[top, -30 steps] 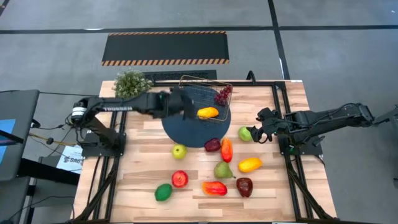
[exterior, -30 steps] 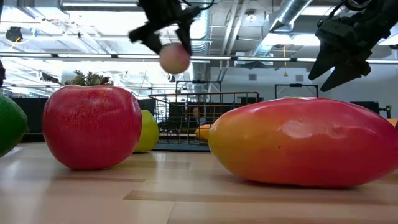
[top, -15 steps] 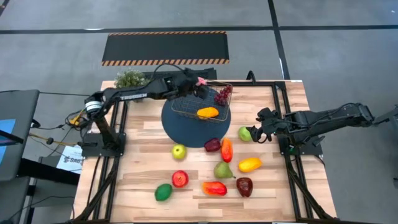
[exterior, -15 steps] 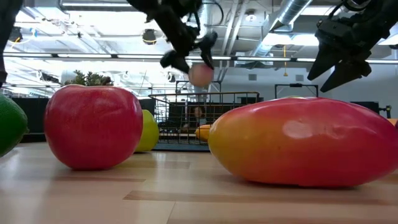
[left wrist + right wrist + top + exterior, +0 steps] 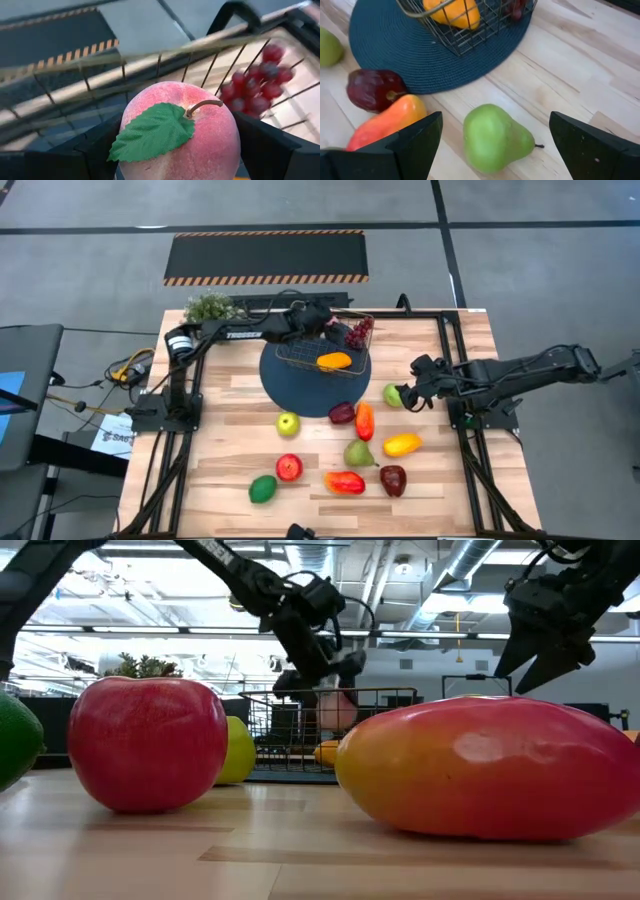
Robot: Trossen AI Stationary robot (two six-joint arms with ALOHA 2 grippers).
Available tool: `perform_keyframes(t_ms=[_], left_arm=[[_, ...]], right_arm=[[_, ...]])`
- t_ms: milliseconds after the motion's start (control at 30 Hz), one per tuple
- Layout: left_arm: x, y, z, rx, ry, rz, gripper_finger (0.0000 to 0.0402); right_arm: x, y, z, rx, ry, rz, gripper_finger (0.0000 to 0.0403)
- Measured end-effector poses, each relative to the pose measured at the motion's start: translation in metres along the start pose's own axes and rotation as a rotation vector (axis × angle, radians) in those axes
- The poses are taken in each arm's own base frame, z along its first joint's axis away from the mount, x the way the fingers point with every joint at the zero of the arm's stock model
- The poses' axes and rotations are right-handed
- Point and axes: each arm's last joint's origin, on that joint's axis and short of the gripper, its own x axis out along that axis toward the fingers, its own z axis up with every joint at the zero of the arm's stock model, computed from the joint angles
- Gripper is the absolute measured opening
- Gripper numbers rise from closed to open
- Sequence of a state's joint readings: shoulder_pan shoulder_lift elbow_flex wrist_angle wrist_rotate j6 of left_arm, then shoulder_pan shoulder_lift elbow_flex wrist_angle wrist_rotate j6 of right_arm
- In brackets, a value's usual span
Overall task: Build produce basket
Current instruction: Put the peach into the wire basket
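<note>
Left hand (image 5: pixel 180 165) grips peach (image 5: pixel 182 132) over basket (image 5: pixel 325 340), seemingly inside; right hand (image 5: pixel 490 145) wide

The left arm reaches out long from its base toward the basket (image 5: pixel 330 340), bent downward at the wrist. Its left claw (image 5: pixel 333 690) hangs just above the basket's rim, fingers (image 5: pixel 272 150) spread wide and clamped on either side of a pink peach (image 5: pixel 187 137). The right arm stretches low from the opposite side, well apart from the basket. Its right claw (image 5: pixel 408 392) stands with fingers (image 5: pixel 590 150) parted and nothing between them.
</note>
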State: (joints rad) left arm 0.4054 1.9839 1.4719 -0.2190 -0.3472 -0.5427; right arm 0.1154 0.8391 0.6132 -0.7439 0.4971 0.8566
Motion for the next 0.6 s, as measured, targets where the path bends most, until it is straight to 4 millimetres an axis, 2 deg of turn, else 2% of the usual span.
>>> perform_keyframes(t_ms=[433,600], left_arm=[[0.031,-0.003,-0.026,-0.014,0.043,0.016,0.0312],[0.031,-0.007,-0.027,-0.020,0.031,0.005,0.0312]], right_arm=[[0.000,0.000,0.000,-0.003,0.004,-0.003,0.0385],[0.000,0.000,0.000,-0.004,0.004,-0.003,0.0385]])
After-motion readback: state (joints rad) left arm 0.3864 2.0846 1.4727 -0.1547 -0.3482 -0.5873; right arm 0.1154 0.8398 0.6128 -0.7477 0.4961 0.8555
